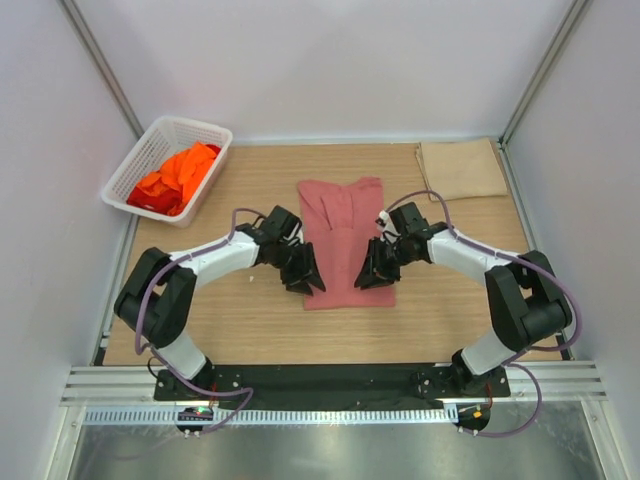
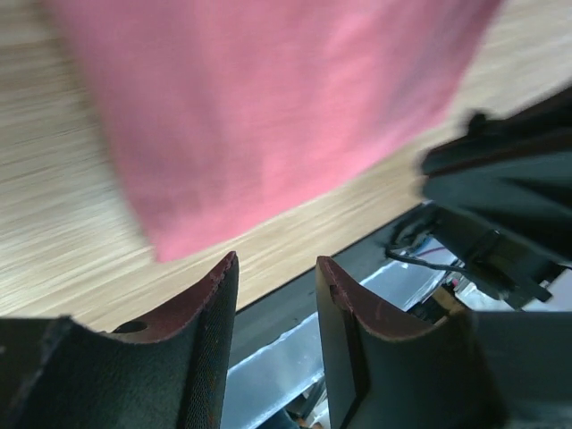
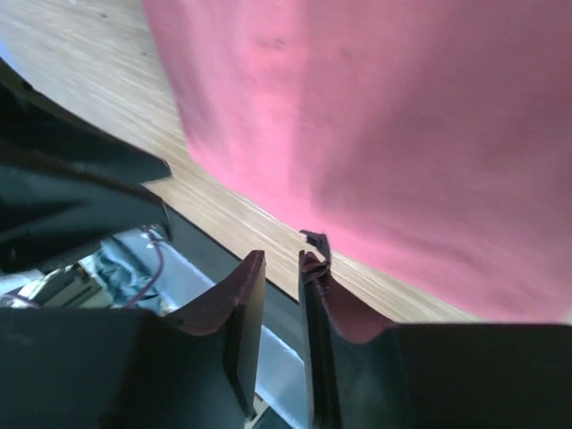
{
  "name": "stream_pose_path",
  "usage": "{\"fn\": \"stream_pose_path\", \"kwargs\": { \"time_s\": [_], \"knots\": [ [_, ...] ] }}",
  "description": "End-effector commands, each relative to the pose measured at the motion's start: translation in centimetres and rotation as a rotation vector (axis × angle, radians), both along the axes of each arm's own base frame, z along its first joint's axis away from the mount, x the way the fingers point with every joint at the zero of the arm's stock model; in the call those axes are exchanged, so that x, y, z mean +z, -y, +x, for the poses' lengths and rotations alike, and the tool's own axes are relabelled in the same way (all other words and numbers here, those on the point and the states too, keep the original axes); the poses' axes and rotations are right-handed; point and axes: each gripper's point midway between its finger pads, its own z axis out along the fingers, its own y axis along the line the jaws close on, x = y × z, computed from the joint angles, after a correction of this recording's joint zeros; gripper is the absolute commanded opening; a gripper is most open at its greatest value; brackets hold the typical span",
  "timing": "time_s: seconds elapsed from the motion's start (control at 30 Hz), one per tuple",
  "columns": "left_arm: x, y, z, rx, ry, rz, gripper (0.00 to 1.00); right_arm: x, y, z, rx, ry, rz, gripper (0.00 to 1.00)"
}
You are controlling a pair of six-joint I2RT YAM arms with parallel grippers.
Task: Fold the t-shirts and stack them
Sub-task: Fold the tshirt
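The work surface is a wooden table enclosed by white walls. A white basket is located at the far left corner and holds orange and red shirts, none of them folded. A beige cloth lies flat at the far right corner.

The pink shirt is laid in the middle of the table as a long, narrow panel running near to far. Its sides appear to be turned in already, and wrinkles are visible at the far end.

The left claw is positioned at the near left edge of the pink shirt. Its jaws are parted, and nothing is held. The right claw is positioned at the near right edge. Its jaws are parted only narrowly, and no cloth is seen between them.

The step in hand is judged to be a grasp of the two near corners for a fold toward the far end.

Faults to be expected:
- One corner may be missed, since the right jaws leave little room for cloth. A skewed fold would result.
- Only the top layer may be pinched, so that the turned-in sides are pulled open.
- The shirt may be dragged across the table if the claws are lifted unevenly.
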Motion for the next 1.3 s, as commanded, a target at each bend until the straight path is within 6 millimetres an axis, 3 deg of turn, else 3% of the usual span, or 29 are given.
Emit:
{"fn": "stream_pose_path", "kwargs": {
  "time_s": [0.0, 0.07, 0.17, 0.3, 0.43, 0.53, 0.63, 0.8, 0.9, 0.93, 1.07, 1.27],
  "knots": [
    [2.1, 2.8, 1.2, -0.028, 0.042, -0.053, 0.41, -0.1, -2.8, 0.8, -0.036, -0.045, 0.114, 0.27],
    [0.6, 3.6, 1.5, -0.040, 0.019, -0.049, 0.41, -1.2, -2.9, 0.8, -0.029, -0.057, 0.116, 0.19],
    [-2.8, 3.4, 1.1, -0.039, -0.040, -0.014, 0.39, -3.5, -2.2, 0.0, -0.007, -0.101, 0.077, 0.16],
    [-6.9, 1.1, -1.2, -0.029, -0.112, 0.076, 0.36, -6.3, 0.0, -2.1, 0.003, -0.127, -0.027, 0.16],
    [-8.5, -1.0, -3.9, -0.018, -0.153, 0.119, 0.36, -7.8, 2.3, -5.4, 0.011, -0.172, -0.106, 0.16],
    [-8.3, -1.9, -5.7, -0.021, -0.168, 0.120, 0.36, -7.3, 2.8, -6.9, 0.013, -0.191, -0.109, 0.16],
    [-6.5, -2.2, -6.3, -0.017, -0.149, 0.096, 0.38, -5.1, 2.9, -7.0, 0.014, -0.147, -0.094, 0.18],
    [-1.7, -1.9, -5.0, -0.053, -0.044, 0.074, 0.56, -0.5, 3.3, -4.1, 0.029, -0.018, -0.132, 0.31],
    [1.1, -1.9, -4.0, -0.077, 0.014, 0.089, 0.63, 0.7, 3.9, -1.7, 0.017, 0.013, -0.159, 0.36],
    [2.6, -1.8, -3.7, -0.083, 0.036, 0.086, 0.63, 0.7, 4.3, -1.6, 0.027, 0.006, -0.167, 0.38],
    [4.5, -3.0, -2.3, -0.109, 0.109, 0.145, 0.67, 0.4, 4.4, -0.5, 0.022, -0.013, -0.158, 0.44],
    [2.6, -7.1, -1.6, -0.067, 0.037, 0.191, 0.68, -0.9, 4.2, -1.8, 0.024, -0.069, -0.128, 0.51]
  ]
}}
